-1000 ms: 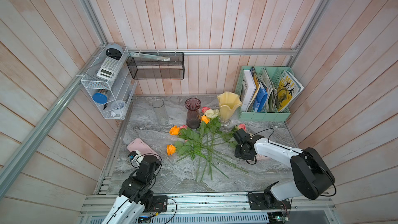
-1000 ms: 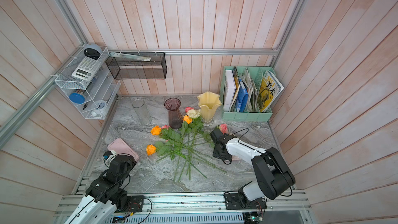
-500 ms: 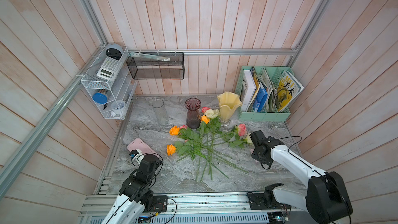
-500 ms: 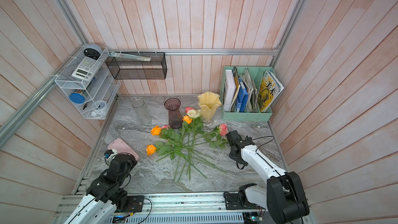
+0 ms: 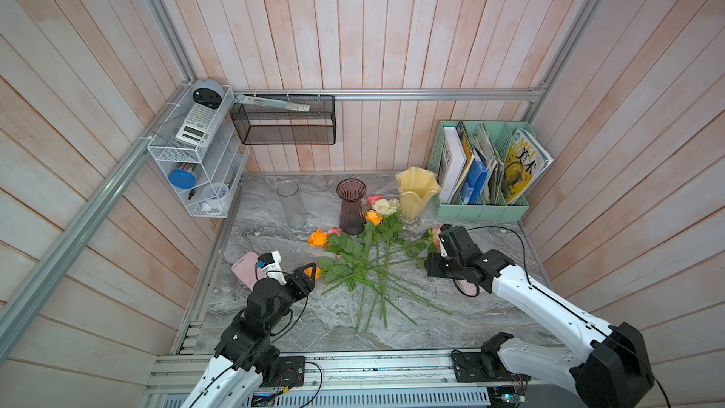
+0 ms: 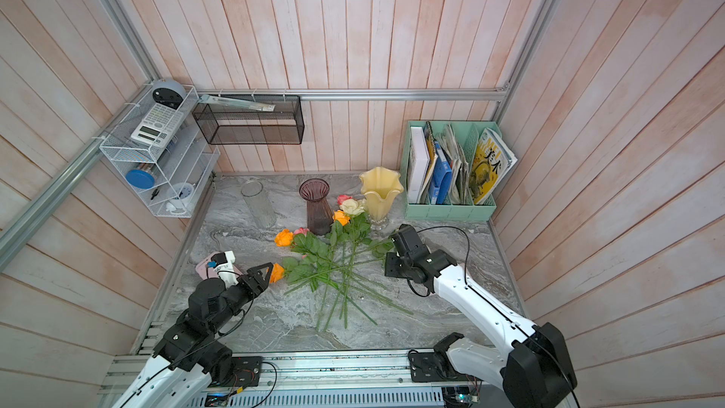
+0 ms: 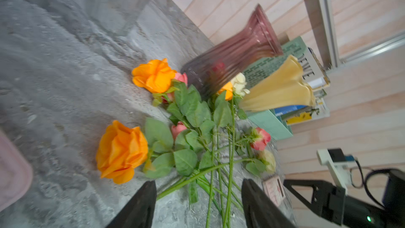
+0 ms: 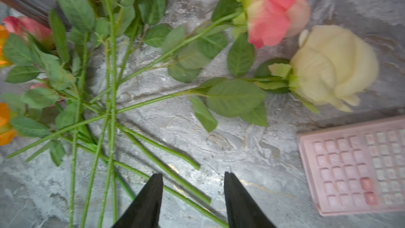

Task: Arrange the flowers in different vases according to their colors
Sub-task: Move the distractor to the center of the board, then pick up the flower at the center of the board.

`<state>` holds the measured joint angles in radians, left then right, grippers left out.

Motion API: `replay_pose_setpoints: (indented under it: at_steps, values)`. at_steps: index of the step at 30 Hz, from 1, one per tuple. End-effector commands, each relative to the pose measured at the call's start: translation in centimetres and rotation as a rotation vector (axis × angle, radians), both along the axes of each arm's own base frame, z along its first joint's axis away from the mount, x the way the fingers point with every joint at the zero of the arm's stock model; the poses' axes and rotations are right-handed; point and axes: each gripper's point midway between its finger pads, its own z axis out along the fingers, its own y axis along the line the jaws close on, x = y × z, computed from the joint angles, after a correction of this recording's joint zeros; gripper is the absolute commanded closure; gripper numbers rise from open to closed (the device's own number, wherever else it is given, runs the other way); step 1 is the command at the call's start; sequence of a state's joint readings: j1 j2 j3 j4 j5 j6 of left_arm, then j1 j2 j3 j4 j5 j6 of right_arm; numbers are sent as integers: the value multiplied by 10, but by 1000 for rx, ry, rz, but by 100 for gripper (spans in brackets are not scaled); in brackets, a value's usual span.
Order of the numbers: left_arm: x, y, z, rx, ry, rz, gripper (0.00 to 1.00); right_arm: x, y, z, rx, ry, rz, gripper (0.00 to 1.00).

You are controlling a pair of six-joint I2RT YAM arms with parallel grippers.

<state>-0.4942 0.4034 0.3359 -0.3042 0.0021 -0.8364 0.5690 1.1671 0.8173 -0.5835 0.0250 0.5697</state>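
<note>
Two spread, empty tools: we see the left gripper (image 7: 198, 185) and right gripper (image 8: 192, 175) flanking the flowers (image 5: 368, 264) heaped on the table (image 5: 274, 237).

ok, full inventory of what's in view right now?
roses: about nine, orange, pink, cream, heaped mid-table, none in a vase
clear vase: one, table's back left
purple vase: one, back middle
yellow vase: one, back, right of the purple one
file holder: one, mint green, back right
pink calculator: one, beside right arm
flat thing: one, pink, front left, unidentifiable
wire shelf: one, white, left wall
mesh basket: one, black, back wall
left fingers: black, open, by an orange rose
right fingers: black, open, near stems
</note>
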Motion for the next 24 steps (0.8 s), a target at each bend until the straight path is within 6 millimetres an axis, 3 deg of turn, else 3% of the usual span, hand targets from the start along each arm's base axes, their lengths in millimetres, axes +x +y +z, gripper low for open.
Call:
replay_pose_setpoints:
  at_steps: [1, 4, 6, 11, 14, 19, 24]
  values:
    - [0, -46, 53, 75, -173, -221, 29, 7, 29, 10, 54, 10, 67, 47]
    - [-2, -90, 54, 234, -177, -360, 27, 11, 30, 5, 49, 40, 27, 47]
    - [-5, -121, 42, 293, -137, -449, 29, 11, 27, -3, 45, 46, 3, 46]
    - [-5, -160, 8, 354, -49, -535, 29, 2, 7, -11, 39, 55, -53, 45]
    - [3, -166, -8, 397, -15, -528, 31, -3, 11, -14, 119, 33, -68, 46]
    - [8, -167, -17, 386, -16, -496, 33, -11, 56, -17, 324, 45, 39, 52]
    - [4, -156, -32, 379, 22, -467, 33, -7, 101, -25, 379, 68, 135, 52]
